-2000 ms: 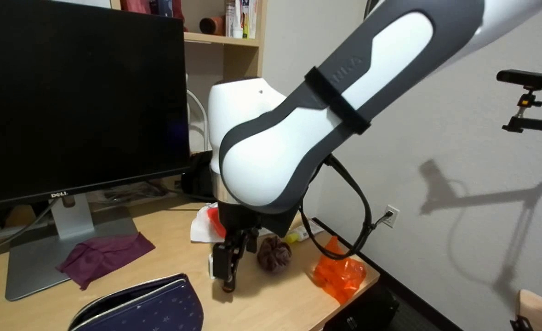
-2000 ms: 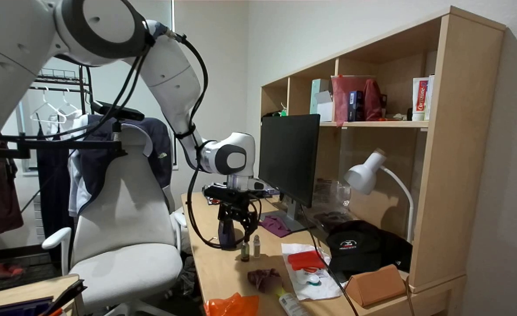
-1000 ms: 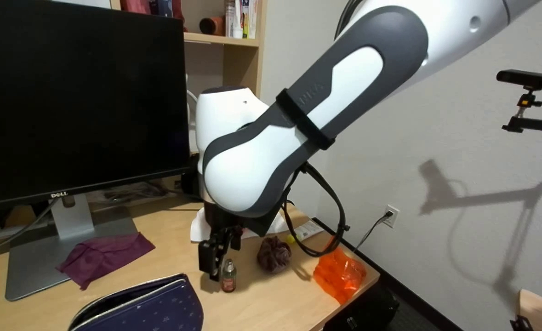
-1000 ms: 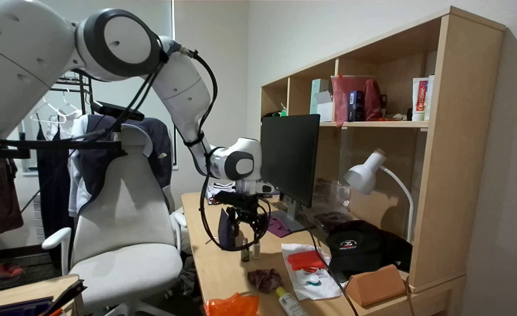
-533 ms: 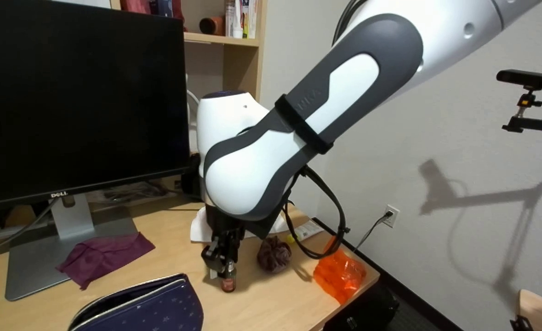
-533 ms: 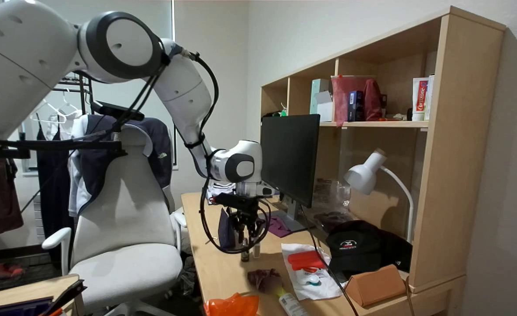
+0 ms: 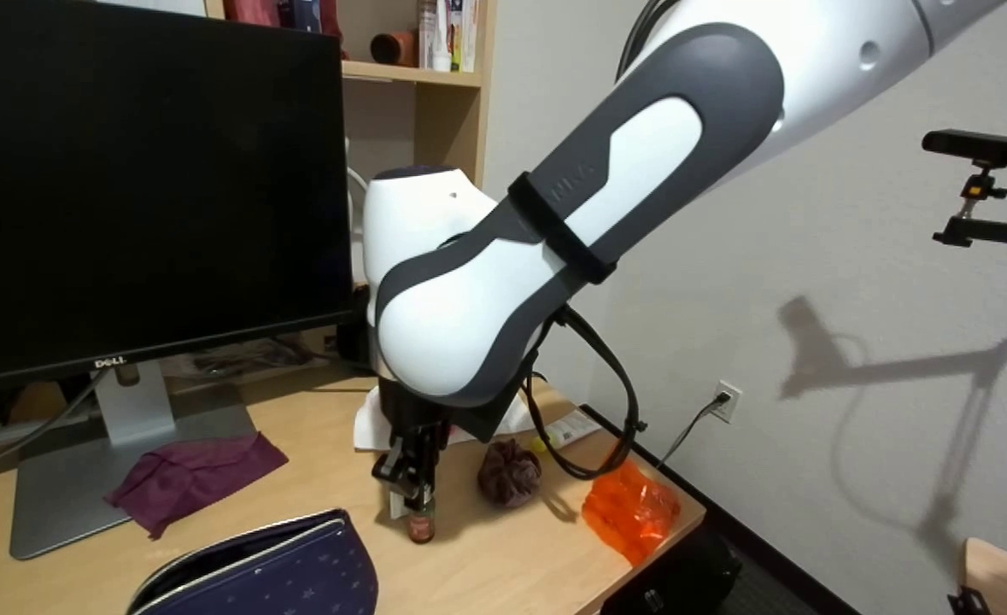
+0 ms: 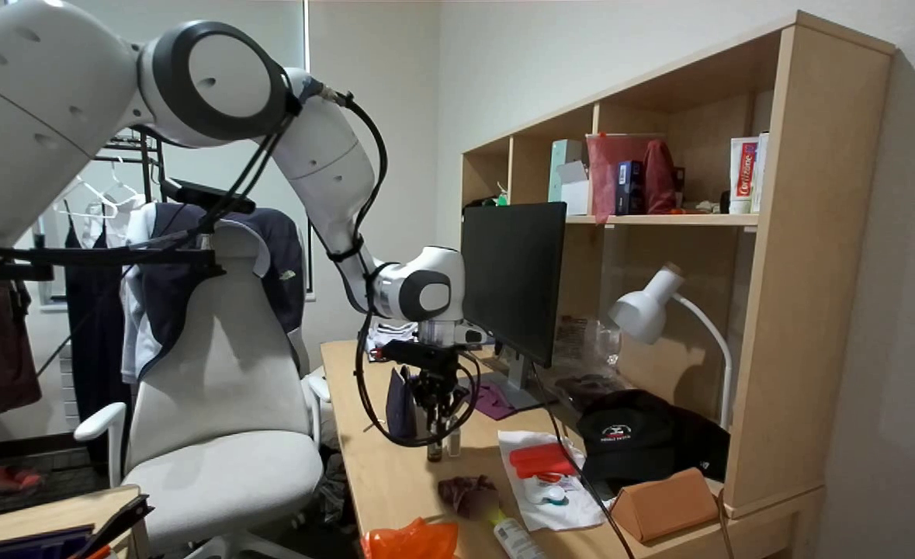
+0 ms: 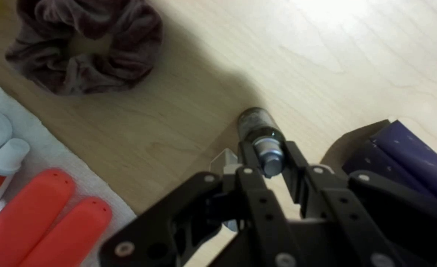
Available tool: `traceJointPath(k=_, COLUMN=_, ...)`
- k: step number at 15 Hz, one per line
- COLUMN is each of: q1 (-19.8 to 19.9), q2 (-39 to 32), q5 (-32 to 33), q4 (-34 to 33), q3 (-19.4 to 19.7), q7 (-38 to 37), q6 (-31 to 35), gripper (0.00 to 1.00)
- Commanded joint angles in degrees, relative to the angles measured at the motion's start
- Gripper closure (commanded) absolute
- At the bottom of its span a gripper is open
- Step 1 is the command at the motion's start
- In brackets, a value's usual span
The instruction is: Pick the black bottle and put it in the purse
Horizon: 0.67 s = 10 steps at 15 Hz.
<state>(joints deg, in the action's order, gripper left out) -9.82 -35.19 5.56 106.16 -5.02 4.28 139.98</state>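
The black bottle [image 9: 257,120], small and dark with a silvery cap, is pinched between the fingertips of my gripper [image 9: 271,154] in the wrist view. Its lower part [image 7: 421,527] shows under the jaws in an exterior view, roughly upright, with its base at or very near the desk; I cannot tell if it touches. The purse [image 7: 281,568], navy with small stars, lies close by with its zipped mouth gaping. In the wrist view a part of the purse [image 9: 396,159] shows right of the jaws. The purse [image 8: 400,407] is partly covered in an exterior view.
A small clear-white bottle [image 8: 454,442] stands right beside the gripper. A dark reddish scrunchie [image 9: 88,48] lies near. Around are a monitor [image 7: 153,196], a purple cloth [image 7: 196,478], an orange bag [image 7: 631,512] and a white sheet [image 8: 566,512] with red items. A cable loops from the arm.
The jaws, apart beside the bottle a second ago, have closed on it. The bottle has shifted slightly left in an exterior view. Earlier, the arm came across and lower.
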Motion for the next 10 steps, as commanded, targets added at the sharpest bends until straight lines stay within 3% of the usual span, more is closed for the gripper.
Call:
traceJointPath(k=1, q1=0.0, q2=2.4, q5=0.3, q4=1.8, q3=-0.6, q7=0.0, q6=-1.0, gripper=0.87)
traceJointPath(k=7, q1=-4.6, q2=9.6, q5=3.9, q4=6.0, q3=0.6, q7=-5.2, q6=-6.2, gripper=0.87)
traceJointPath(k=10, q1=-5.2, q2=13.5, q5=4.1, q4=6.8, q3=-1.5, q7=-3.4, q6=-10.8, gripper=0.87)
